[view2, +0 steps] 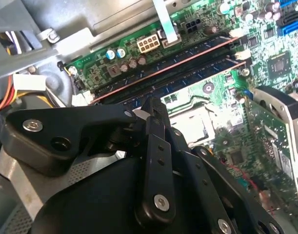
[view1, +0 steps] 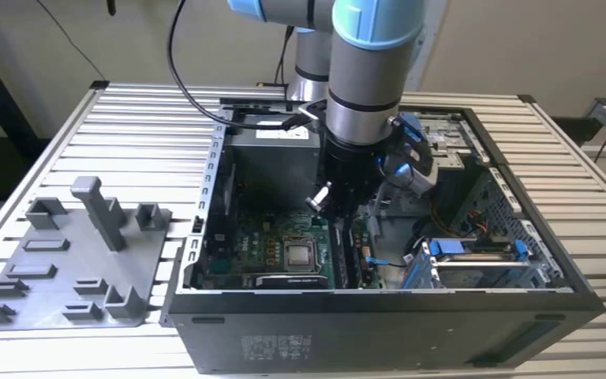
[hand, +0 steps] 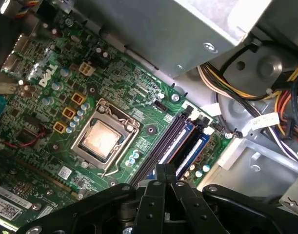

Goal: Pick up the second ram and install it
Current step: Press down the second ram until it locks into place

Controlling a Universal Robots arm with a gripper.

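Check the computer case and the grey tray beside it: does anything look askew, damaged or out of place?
Nothing stands out. The motherboard sits flat in the computer case, its memory slots run parallel, and the grey tray lies flat.

An open black computer case (view1: 387,316) is seen lying on a slatted metal table (view1: 145,134) in the centre of the exterior view. A green motherboard (view1: 245,241) is laid flat in its lower left part, with a square silver chip (view1: 300,254) at its middle. In the first wrist view the same chip (hand: 101,139) is framed by a metal socket at centre left, and a bundle of coloured wires (hand: 280,122) is seen at the right edge. A grey plastic tray (view1: 29,304) with upright posts is placed at the lower left of the exterior view, just beside the case.
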